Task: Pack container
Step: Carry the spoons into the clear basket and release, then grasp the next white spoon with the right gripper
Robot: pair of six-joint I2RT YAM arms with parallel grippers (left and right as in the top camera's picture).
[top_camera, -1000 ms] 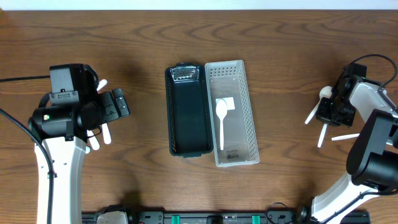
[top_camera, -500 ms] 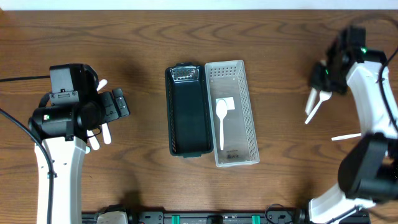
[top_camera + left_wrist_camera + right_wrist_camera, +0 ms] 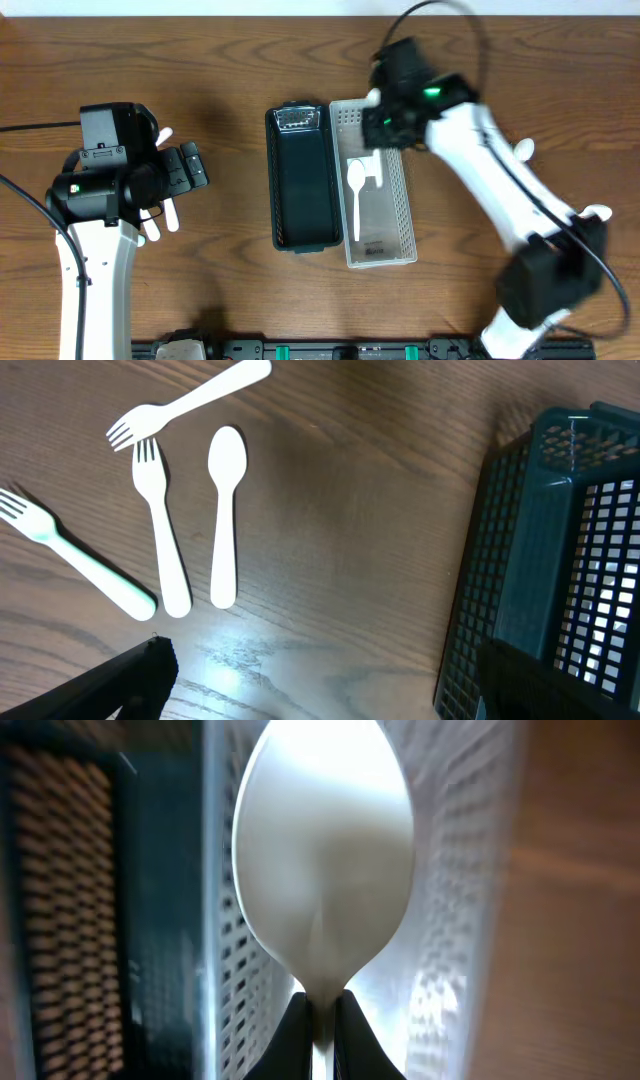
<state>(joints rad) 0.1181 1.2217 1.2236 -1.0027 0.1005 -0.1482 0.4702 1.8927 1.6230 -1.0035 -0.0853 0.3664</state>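
A white mesh container (image 3: pixel 403 200) sits beside a dark green mesh container (image 3: pixel 300 190) at mid-table; a white spoon (image 3: pixel 356 195) lies in the white one. My right gripper (image 3: pixel 385 118) is shut on another white spoon (image 3: pixel 322 850) and holds it over the far end of the white container (image 3: pixel 450 920). My left gripper (image 3: pixel 190 168) is open and empty, left of the green container (image 3: pixel 560 560). Below it on the wood lie a white spoon (image 3: pixel 224 510) and three white forks (image 3: pixel 160 525).
More white cutlery (image 3: pixel 524 150) lies at the right side of the table, partly hidden by my right arm; another piece (image 3: pixel 596 213) shows near the arm's base. White cutlery (image 3: pixel 165 215) pokes out beside my left arm.
My right arm has swung from the far right edge leftward across the table, carrying a white spoon to above the white container. The left arm has not moved.
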